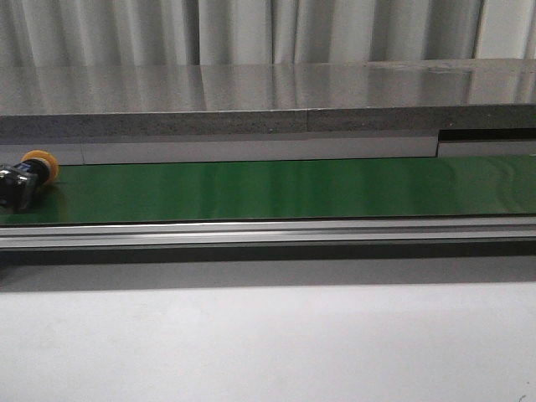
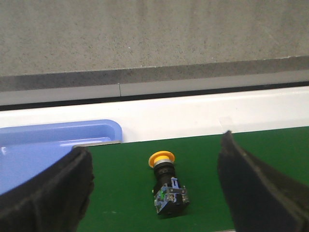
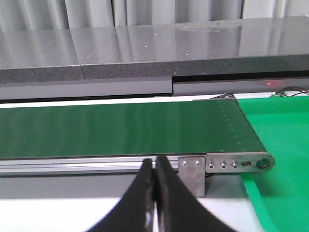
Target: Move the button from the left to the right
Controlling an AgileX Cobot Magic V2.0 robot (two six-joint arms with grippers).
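Observation:
The button lies on its side on the green belt, yellow-orange cap toward the far rim and black body toward the camera. In the front view the button is at the belt's far left end. My left gripper is open, its black fingers wide on either side of the button and not touching it. My right gripper is shut with nothing in it, held in front of the belt's near rail by its right end. Neither gripper shows in the front view.
A blue tray sits beside the belt's left end. A grey stone ledge runs behind the belt. An aluminium rail lines the near side. A bright green surface lies past the belt's right end roller.

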